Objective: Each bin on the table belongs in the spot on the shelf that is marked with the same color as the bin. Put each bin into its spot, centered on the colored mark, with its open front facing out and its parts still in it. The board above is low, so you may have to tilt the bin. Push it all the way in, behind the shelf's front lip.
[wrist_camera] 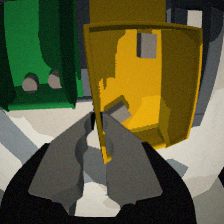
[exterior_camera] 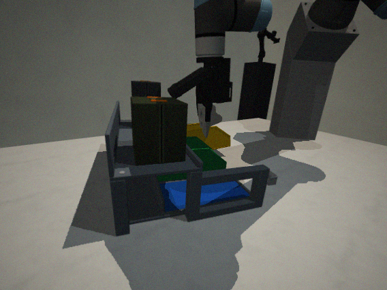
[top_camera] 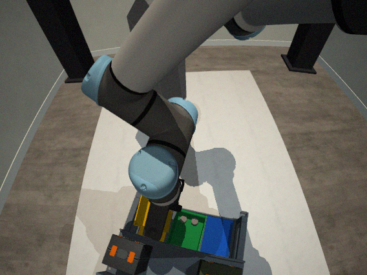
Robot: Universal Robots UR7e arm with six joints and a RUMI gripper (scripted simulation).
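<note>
My gripper (wrist_camera: 97,113) is shut on the left side wall of the yellow bin (wrist_camera: 145,85), near its front corner. The bin holds two grey parts (wrist_camera: 147,45) and sits at the left end of the dark shelf (exterior_camera: 153,184). In the exterior view the fingers (exterior_camera: 205,131) point down onto the yellow bin (exterior_camera: 212,134). In the overhead view the arm's wrist covers most of the yellow bin (top_camera: 142,211). The green bin (top_camera: 187,230) with two grey parts lies in the middle spot, also in the wrist view (wrist_camera: 37,60). The blue bin (top_camera: 218,235) lies at the right end.
Two dark boxes with orange marks stand on the shelf's upper board (exterior_camera: 158,131), one also in the overhead view (top_camera: 126,253). The robot's grey pedestal (exterior_camera: 306,78) and a dark post (exterior_camera: 256,90) stand behind the shelf.
</note>
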